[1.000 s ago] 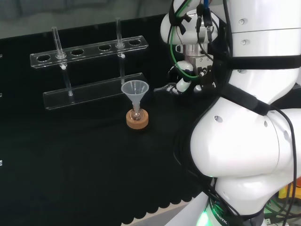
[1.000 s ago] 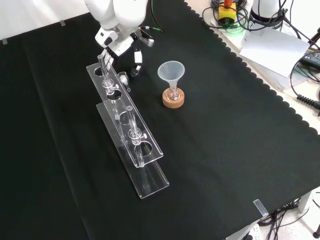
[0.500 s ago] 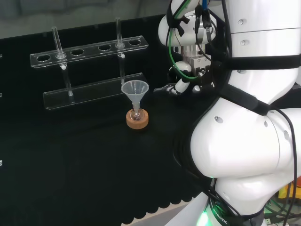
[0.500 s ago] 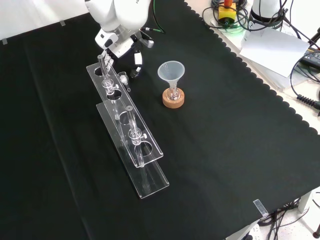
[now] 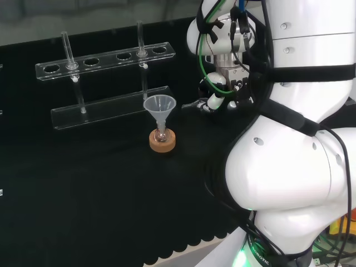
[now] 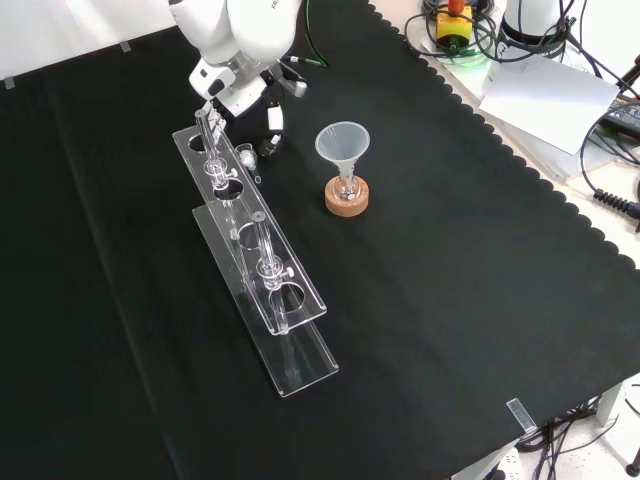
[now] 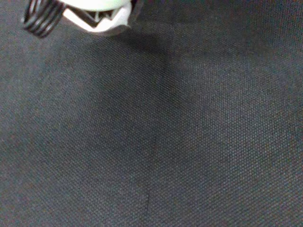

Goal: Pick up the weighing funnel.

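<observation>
Hand hung low over the cloth at the rack's upper end, front view; whether it was open or gripping could not be determined. Weighing funnel stood upright in a small flask just beside it

Over the last second the hand has shifted a little in the head view, and the wrist section above it sits almost as before against the arm's big white links. Nearly all of that shift falls in the first half second, with barely any drift after it. In the front view the hand has turned slightly. Its white finger that points down at the cloth now reaches a touch lower, and the upper finger stretches farther towards the view's right.
</observation>
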`<state>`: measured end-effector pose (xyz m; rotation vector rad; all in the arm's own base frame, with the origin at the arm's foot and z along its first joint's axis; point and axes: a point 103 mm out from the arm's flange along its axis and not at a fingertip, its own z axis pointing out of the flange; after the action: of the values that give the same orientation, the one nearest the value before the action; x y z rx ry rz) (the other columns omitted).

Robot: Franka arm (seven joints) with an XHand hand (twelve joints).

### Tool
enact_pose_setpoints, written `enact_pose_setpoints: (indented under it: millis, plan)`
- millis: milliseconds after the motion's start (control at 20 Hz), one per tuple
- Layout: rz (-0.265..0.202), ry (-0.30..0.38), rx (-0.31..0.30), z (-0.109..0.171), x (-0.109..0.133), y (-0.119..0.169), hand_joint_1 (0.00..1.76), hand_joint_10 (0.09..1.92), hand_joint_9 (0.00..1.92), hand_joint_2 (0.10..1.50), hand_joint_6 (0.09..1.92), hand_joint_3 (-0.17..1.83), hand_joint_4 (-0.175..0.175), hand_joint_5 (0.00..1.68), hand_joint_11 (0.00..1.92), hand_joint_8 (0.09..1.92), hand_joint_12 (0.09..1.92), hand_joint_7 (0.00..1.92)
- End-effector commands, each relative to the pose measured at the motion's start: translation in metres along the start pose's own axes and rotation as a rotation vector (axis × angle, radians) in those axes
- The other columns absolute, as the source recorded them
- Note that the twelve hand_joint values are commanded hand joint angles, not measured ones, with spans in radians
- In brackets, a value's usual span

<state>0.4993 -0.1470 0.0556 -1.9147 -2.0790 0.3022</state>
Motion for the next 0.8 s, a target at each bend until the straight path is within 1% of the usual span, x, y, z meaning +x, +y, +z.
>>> enact_pose_setpoints:
  millis: [50, 400, 800]
  plan:
    - [-0.004, 0.002, -0.002, 0.0017, -0.0007, 0.0010, 0.94, 0.58, 0.60, 0.60, 0.79, 0.67, -0.022, 0.59, 0.28, 0.70, 1.38, 0.35]
    - [0.000, 0.005, 0.002, 0.0024, -0.0008, 0.0019, 0.94, 0.59, 0.60, 0.60, 0.85, 0.68, -0.021, 0.59, 0.28, 0.70, 1.38, 0.34]
    - [-0.001, 0.002, 0.011, 0.0053, -0.0020, 0.0056, 0.94, 0.59, 0.60, 0.60, 0.87, 0.68, -0.021, 0.59, 0.28, 0.70, 1.38, 0.34]
